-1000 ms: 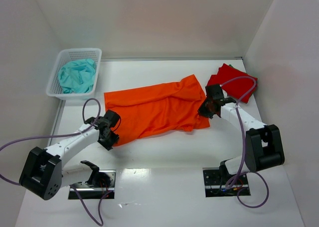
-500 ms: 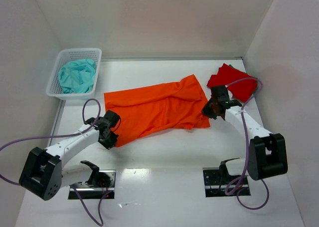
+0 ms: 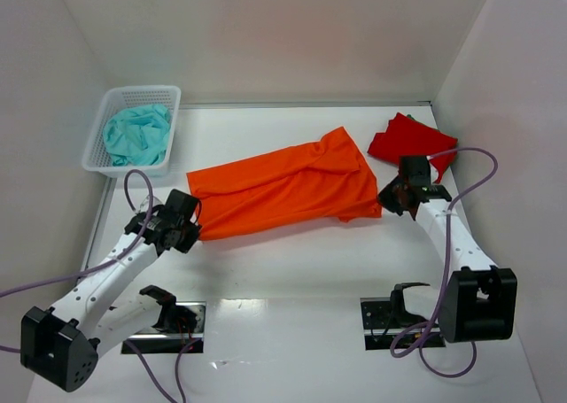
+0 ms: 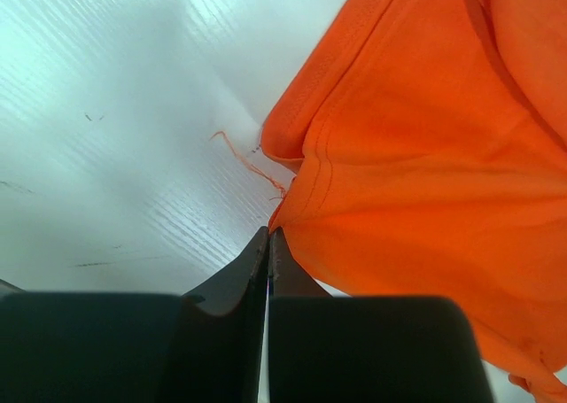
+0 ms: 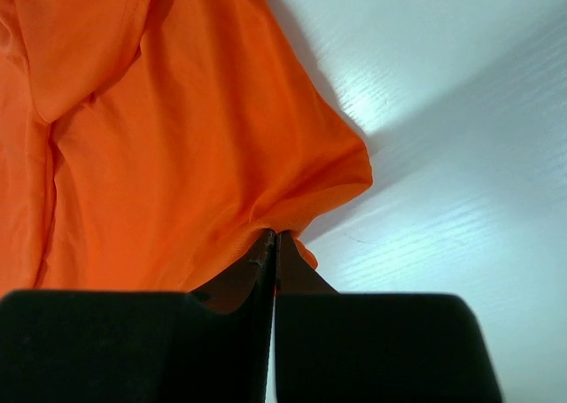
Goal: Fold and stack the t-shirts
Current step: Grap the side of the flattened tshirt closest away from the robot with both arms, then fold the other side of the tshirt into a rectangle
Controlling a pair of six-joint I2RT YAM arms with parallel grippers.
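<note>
**Pinched at both ends: orange t-shirt [image 3: 283, 186]**

Stretched across the middle of the table [image 3: 292, 270], near edge lifted off it, long axis running left to right, right end sitting a bit farther back in top view. Creased w/ soft folds near the far right corner.

Held at near-left corner by left gripper [image 3: 190, 222]. Jaws pressed together on the hem, cloth caught b/w them in wrist view. Seen there too: loose orange thread [image 4: 252, 166] trailing off the hem over the white surface, just beside the tips.

Held at near-right corner by right gripper [image 3: 387, 199]. Jaws likewise pressed tight, pinching a fold of the shirt's edge. Fabric bunched right above the tips in wrist view, small flap hanging past them on the right side.

Lying at far right, toward the back corner: red t-shirt [image 3: 412, 142]. Rumpled, not laid out flat, its near edge partly hidden by the right arm's wrist. Close to the orange shirt's far right corner; touching or not, cannot tell.

Parked at back left, close to the orange shirt, well apart from the red one: white mesh basket [image 3: 133, 96] w/ bunched teal cloth [image 3: 137, 133] inside.
</note>
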